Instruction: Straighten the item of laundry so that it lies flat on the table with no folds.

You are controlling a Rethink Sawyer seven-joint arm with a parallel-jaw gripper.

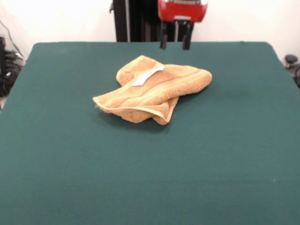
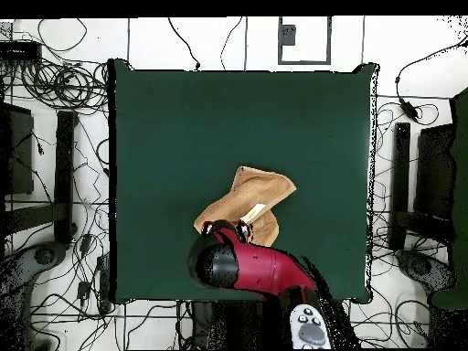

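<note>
The orange-tan towel (image 1: 154, 91) lies crumpled near the middle of the dark green table (image 1: 150, 178), towards the far side. It is folded over itself, with its white tag (image 1: 147, 76) on top. My gripper (image 1: 175, 41) hangs above the table's far edge, behind the towel and clear of it. Its two black fingers stand apart with nothing between them. In the overhead view the towel (image 2: 256, 194) lies just beyond my red arm (image 2: 251, 267), which covers the towel's near edge and hides the gripper. The table (image 2: 183, 128) is bare around it.
The black pedestal column (image 1: 136, 18) stands behind the table's far edge. Cables and dark equipment (image 2: 55, 164) lie on the floor along both sides of the table. More black gear (image 1: 8, 65) shows at the left edge.
</note>
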